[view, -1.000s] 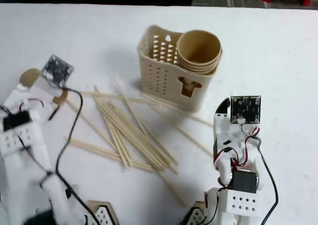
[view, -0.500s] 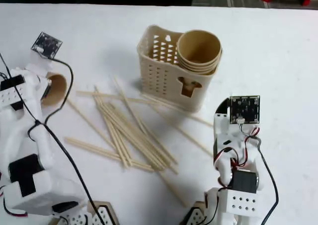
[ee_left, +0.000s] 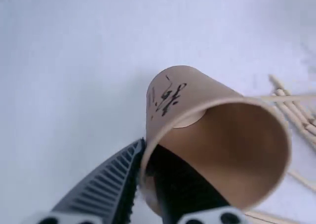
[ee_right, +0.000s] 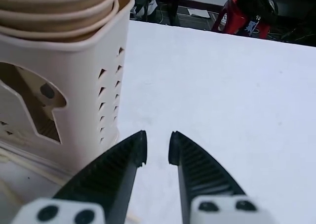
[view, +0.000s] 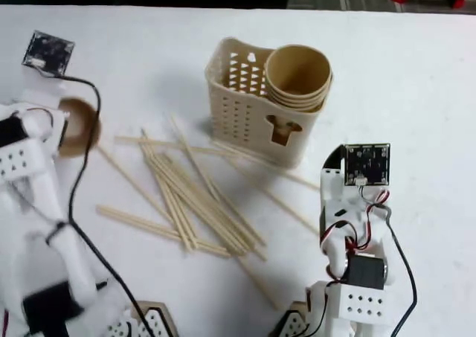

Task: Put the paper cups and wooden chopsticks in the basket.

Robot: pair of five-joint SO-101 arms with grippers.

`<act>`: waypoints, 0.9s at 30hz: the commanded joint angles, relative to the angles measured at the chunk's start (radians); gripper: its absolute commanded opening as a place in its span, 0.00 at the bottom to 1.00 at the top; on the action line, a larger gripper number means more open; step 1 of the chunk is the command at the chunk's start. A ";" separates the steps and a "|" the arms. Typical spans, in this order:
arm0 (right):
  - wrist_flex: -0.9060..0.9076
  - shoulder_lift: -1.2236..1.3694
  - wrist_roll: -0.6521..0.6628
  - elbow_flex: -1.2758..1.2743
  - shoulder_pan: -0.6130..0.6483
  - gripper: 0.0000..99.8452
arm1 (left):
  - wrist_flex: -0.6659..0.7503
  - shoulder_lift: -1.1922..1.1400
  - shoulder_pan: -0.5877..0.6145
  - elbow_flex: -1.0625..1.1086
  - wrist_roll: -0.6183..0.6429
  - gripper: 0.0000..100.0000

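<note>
I see a white table (view: 416, 69) with the basket (view: 238, 120) standing on it. Loose wooden chopsticks (view: 195, 197) lie scattered just beside.

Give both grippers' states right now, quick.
Left gripper: shut on a cup, one finger inside it.
Right gripper: slightly open, empty, beside the basket.

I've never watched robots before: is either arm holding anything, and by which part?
The left gripper holds the brown paper cup by the wall at its rim, one finger inside, one outside. The right gripper holds nothing.
</note>
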State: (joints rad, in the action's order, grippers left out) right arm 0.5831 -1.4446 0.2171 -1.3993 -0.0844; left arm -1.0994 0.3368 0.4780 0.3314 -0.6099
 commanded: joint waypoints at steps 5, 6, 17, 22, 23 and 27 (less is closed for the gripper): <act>-0.024 -0.013 0.000 0.003 -0.036 0.09 | -0.189 0.297 -0.260 -0.098 0.130 0.02; -0.024 -0.013 0.000 0.003 -0.036 0.09 | -0.219 0.297 -0.302 -0.138 0.143 0.02; -0.024 -0.013 0.000 0.003 -0.036 0.09 | -0.477 0.073 -0.680 -0.732 0.227 0.02; -0.024 -0.013 0.000 0.003 -0.036 0.09 | -0.512 -0.117 -0.783 -1.003 0.227 0.02; -0.024 -0.013 0.000 0.003 -0.036 0.09 | -0.520 -0.151 -0.803 -1.054 0.227 0.02; -0.024 -0.013 0.000 0.003 -0.036 0.09 | -0.532 -0.277 -0.880 -1.204 0.229 0.02</act>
State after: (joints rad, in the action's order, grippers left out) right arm 0.5831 -1.4446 0.2171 -1.3993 -0.1089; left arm -1.6241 0.1527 -0.3261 -0.7043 -0.3951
